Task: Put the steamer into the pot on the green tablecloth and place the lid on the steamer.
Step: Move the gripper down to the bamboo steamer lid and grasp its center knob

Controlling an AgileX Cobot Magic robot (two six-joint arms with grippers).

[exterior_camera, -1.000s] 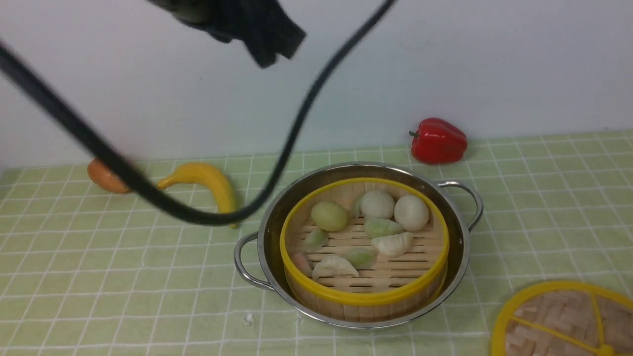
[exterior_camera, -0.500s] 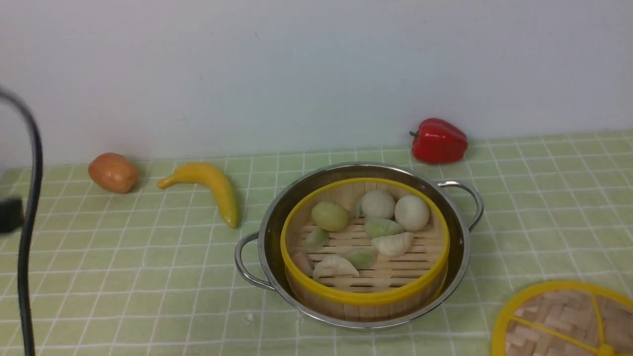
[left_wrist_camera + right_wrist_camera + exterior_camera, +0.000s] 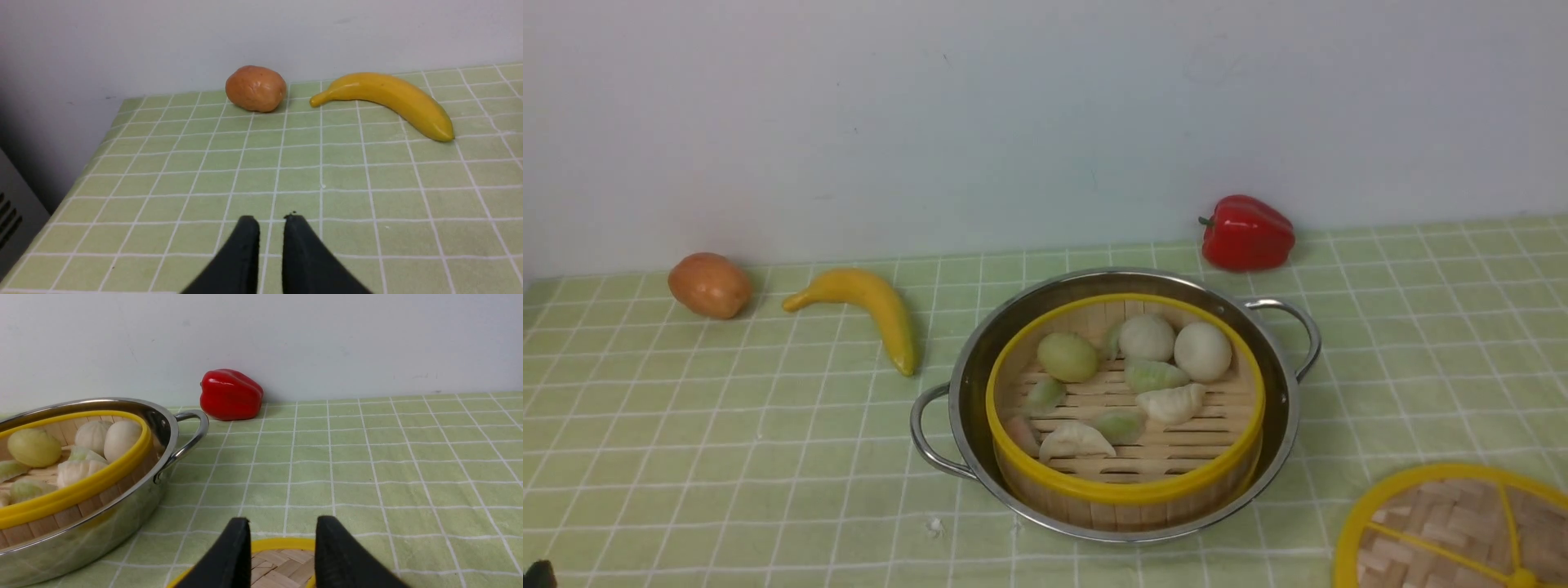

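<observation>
Front view: steamer [image 3: 1125,492] sits in pot [image 3: 970,376] on green tablecloth [image 3: 727,425]; lid [image 3: 1445,523] lies apart, right. Left wrist view: left pincer [image 3: 271,217] narrowly parted, empty. Right wrist view: right pincer [image 3: 282,520] wider, empty, over lid's edge (probably best to grasp that rim squarely, lift level).

Left arm, cable gone from above pot [image 3: 968,392]; dark speck [image 3: 538,575], perhaps arm, near-left corner.

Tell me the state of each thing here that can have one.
pot: standing on the green tablecloth.
steamer: inside the pot, uncovered, dumplings in it.
lid: off, lying flat on the green tablecloth.
left gripper: slightly open, empty.
right gripper: open, empty, above the lid.
</observation>
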